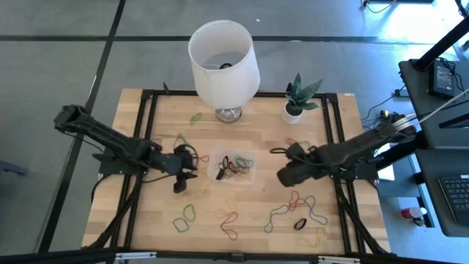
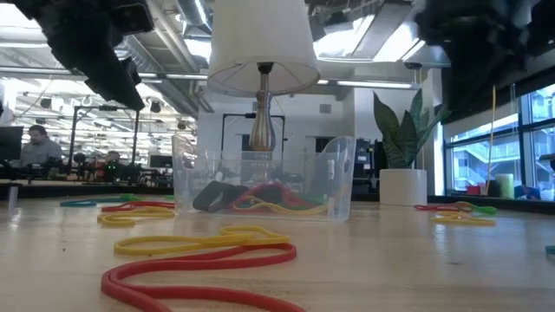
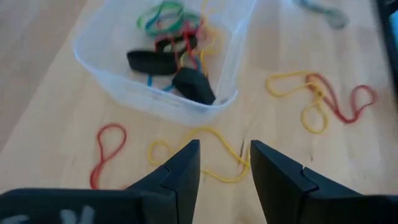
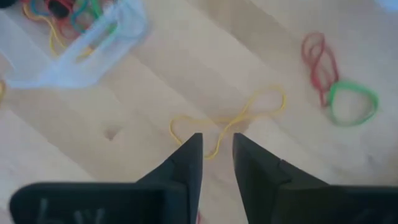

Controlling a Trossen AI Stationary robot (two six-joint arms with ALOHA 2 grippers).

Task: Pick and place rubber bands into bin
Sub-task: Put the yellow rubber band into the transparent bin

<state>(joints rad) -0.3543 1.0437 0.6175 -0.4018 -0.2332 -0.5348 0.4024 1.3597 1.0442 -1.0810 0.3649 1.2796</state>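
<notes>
The clear bin [image 1: 233, 165] stands at the table's middle and holds several rubber bands [image 3: 171, 43] in black, red, green and yellow. More rubber bands lie loose on the wood near the front edge [image 1: 185, 218] and front right [image 1: 297, 209]. My left gripper [image 1: 189, 167] hovers just left of the bin, open, with nothing between its fingers [image 3: 225, 146]; a yellow band [image 3: 208, 146] lies on the table below them. My right gripper [image 1: 282, 176] hovers right of the bin, open and empty [image 4: 217, 138], above another yellow band [image 4: 230, 121].
A white lamp [image 1: 223, 62] and a small potted plant [image 1: 297, 103] stand at the far edge behind the bin. Black frame rails [image 1: 146, 132] run along both table sides. Red and yellow bands [image 2: 199, 260] lie close to the low camera.
</notes>
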